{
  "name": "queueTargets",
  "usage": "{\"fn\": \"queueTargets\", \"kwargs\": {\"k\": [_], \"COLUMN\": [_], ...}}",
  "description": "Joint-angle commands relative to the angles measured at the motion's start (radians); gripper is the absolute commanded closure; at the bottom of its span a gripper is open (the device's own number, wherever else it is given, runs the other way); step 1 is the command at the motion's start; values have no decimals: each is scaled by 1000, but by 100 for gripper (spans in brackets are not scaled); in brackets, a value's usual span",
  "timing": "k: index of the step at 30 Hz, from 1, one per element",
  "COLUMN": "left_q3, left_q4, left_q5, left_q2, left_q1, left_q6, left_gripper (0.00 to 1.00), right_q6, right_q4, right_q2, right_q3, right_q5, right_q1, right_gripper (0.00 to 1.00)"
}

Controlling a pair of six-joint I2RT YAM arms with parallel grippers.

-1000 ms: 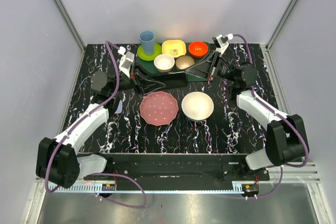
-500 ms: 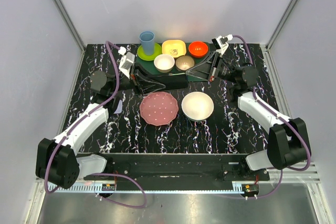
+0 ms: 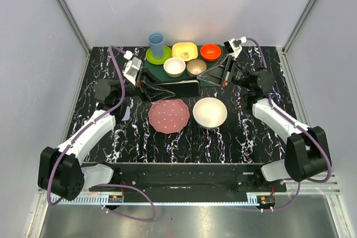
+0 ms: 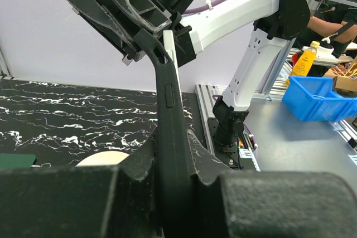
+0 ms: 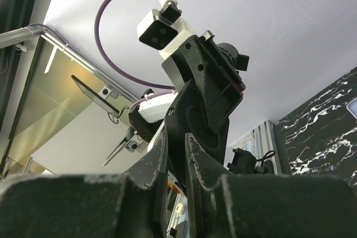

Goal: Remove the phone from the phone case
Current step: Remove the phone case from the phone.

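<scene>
Me: Over that last second the phone (image 3: 179,88) turned in the grip. It had read as a broad dark block. It then showed as a slimmer bar, glossy face up, just above centre frame in the top view. My left wrist had also slid a little toward the left edge.

Desk: Who had hold of it?

Me: Both arms. My left gripper (image 3: 156,88) was clamped tight on its left end. From that wrist I saw the fingers pinching the dark edge, side button showing. My right gripper (image 3: 201,77) was closed on the other end, and its own camera showed background through the narrow gap between its fingers.

Desk: And the phone case (image 4: 170,48)?

Me: From the left wrist a pale strip ran along the phone's edge, and I took that for it. Whether it sat on all round, I couldn't tell.

Desk: What else was around?

Me: Lower in the frame, the pink plate (image 3: 169,115) and white bowl (image 3: 210,112) sat side by side on the marbled table (image 3: 240,132). Above the phone came a cream bowl (image 3: 174,67) and a tan bowl (image 3: 196,67). Along the top edge stood a blue cup (image 3: 156,43) on a green plate (image 3: 166,55), then a yellow dish (image 3: 184,51) and a red bowl (image 3: 211,52).
</scene>
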Motion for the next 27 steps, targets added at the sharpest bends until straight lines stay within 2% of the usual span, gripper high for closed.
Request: {"fn": "queueTargets", "kwargs": {"k": [1, 6, 13, 18, 20, 21, 27], "left_q3": [21, 18, 9, 1, -5, -6, -6], "left_q4": [217, 203, 249, 262, 246, 233, 73], "left_q5": [207, 184, 126, 106, 97, 92, 28], "left_q2": [-52, -48, -43, -40, -43, -45, -57], "left_q1": [-78, -78, -78, -77, -78, -77, -57], "left_q6": [-32, -28, -70, -83, -72, -66, 32], "left_gripper": [100, 100, 100, 100, 100, 100, 100], "right_q6": [-19, -52, -238, -287, -321, -339, -404], "right_q4": [-89, -101, -334, -316, -281, -275, -241], "right_q2": [29, 25, 21, 40, 31, 12, -70], "right_q3": [-8, -8, 13, 24, 27, 32, 91], "right_q5": [131, 131, 156, 157, 147, 137, 53], "right_q1": [6, 6, 25, 26, 26, 25, -17], "right_gripper": [100, 100, 100, 100, 91, 79, 54]}}
